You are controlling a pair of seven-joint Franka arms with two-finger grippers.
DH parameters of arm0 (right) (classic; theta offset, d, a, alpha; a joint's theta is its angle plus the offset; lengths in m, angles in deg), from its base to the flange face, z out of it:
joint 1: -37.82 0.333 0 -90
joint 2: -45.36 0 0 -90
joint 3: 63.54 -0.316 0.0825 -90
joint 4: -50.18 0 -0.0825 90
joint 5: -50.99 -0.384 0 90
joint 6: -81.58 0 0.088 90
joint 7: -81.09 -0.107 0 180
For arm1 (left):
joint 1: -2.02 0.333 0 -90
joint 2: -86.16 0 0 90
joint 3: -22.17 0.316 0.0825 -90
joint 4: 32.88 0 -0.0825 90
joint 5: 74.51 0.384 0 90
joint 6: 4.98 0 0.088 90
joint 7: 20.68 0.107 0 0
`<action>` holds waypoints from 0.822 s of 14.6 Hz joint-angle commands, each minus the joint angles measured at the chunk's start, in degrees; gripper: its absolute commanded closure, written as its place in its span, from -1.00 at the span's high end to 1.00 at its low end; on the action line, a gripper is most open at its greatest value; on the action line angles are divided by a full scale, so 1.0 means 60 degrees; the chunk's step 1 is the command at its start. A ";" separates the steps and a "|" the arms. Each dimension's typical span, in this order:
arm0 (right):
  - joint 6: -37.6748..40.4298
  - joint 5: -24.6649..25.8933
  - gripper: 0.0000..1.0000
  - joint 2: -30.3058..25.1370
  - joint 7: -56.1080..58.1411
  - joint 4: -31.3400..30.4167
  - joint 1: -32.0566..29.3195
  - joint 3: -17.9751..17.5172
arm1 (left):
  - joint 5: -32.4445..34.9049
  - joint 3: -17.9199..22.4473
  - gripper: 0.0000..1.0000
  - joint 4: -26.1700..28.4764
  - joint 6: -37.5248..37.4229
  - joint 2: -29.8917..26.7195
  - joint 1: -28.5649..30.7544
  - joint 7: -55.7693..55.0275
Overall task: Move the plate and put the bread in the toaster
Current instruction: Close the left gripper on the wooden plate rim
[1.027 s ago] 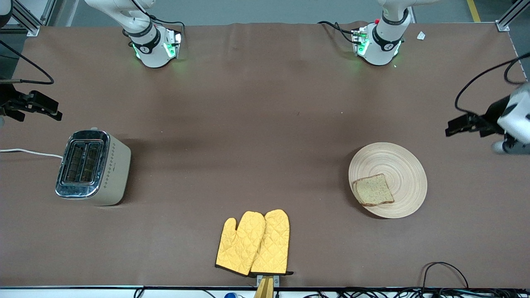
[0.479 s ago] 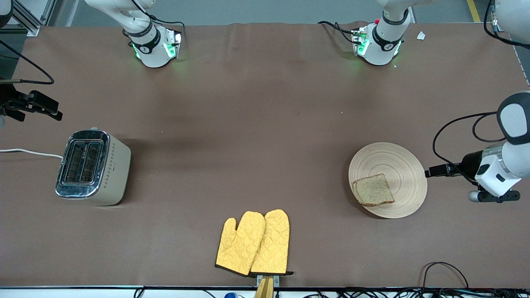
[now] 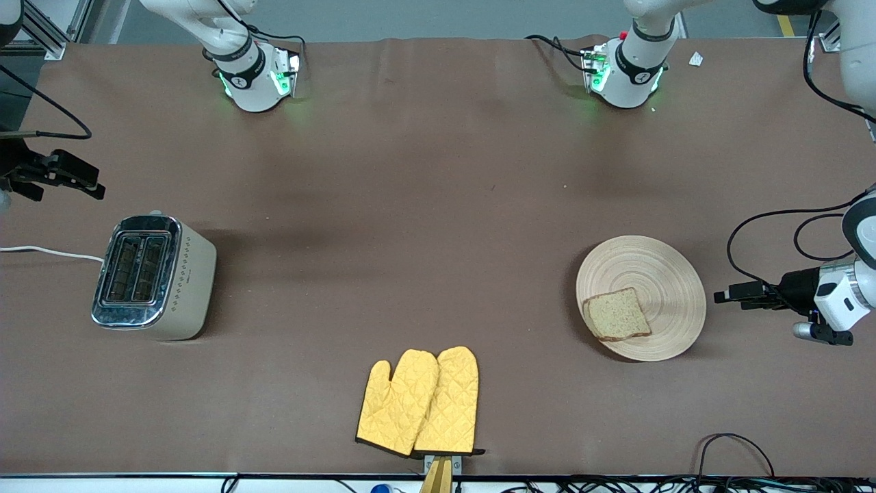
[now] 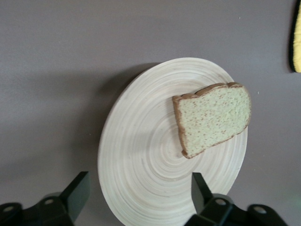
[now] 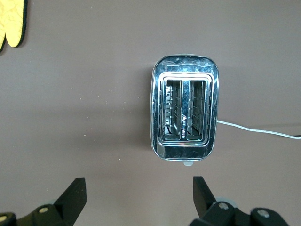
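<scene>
Currently the left gripper (image 3: 720, 296) is still on its way down, just beside the plate (image 3: 667, 274) edge at the left arm's end of the bench (image 3: 438, 205), jaws spread wide and empty, lined up across the rim in the left wrist view. Bread (image 3: 617, 314) lies flat on the plate, off-centre toward the front camera and slightly overhanging the rim. Toaster (image 3: 152, 276) stands well apart at the right arm's end, both slots empty, white cord (image 3: 48, 252) trailing off the bench edge. Right gripper (image 3: 60, 174) waits above the bench by the toaster, jaws wide, nothing held. Yellow oven mitts (image 3: 419, 402) lie between the two, nearest the front camera.

Risks as I judge them:
- Plate is thin and flat; jaws closing on the rim may skate it away instead of gripping.
- If the plate tilts once lifted, the loose slice probably slides off.
- Dragging the plate toward the toaster could catch the mitts if the path runs low.
- Slice is soft; a hard pinch later likely crumbles or bends it, then it jams at the slot.
</scene>
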 commanded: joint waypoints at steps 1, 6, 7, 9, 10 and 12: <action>0.0016 0.0019 1.00 -0.0127 -0.0132 -0.0098 0.0015 -0.0032 | -0.0665 -0.0046 0.71 -0.0258 -0.0004 0.0568 0.0212 0.0637; 0.0016 0.0019 1.00 -0.0127 -0.0132 -0.0083 0.0029 -0.0032 | -0.1206 -0.0076 0.42 -0.0272 -0.0048 0.1095 0.0564 0.1702; 0.0016 0.0019 1.00 -0.0127 -0.0132 -0.0083 0.0029 -0.0032 | -0.1470 -0.0076 0.41 -0.0272 -0.0048 0.1227 0.0637 0.1997; 0.0016 0.0004 1.00 -0.0113 -0.0132 -0.0097 0.0029 -0.0032 | -0.1837 -0.0076 0.31 -0.0258 -0.0063 0.1447 0.0755 0.2480; 0.0016 0.0004 1.00 -0.0113 -0.0132 -0.0098 0.0029 -0.0032 | -0.1998 -0.0076 0.26 -0.0258 -0.0077 0.1520 0.0799 0.2758; 0.0016 0.0004 1.00 -0.0113 -0.0132 -0.0098 0.0015 -0.0032 | -0.2131 -0.0076 0.22 -0.0272 -0.0092 0.1711 0.0887 0.2980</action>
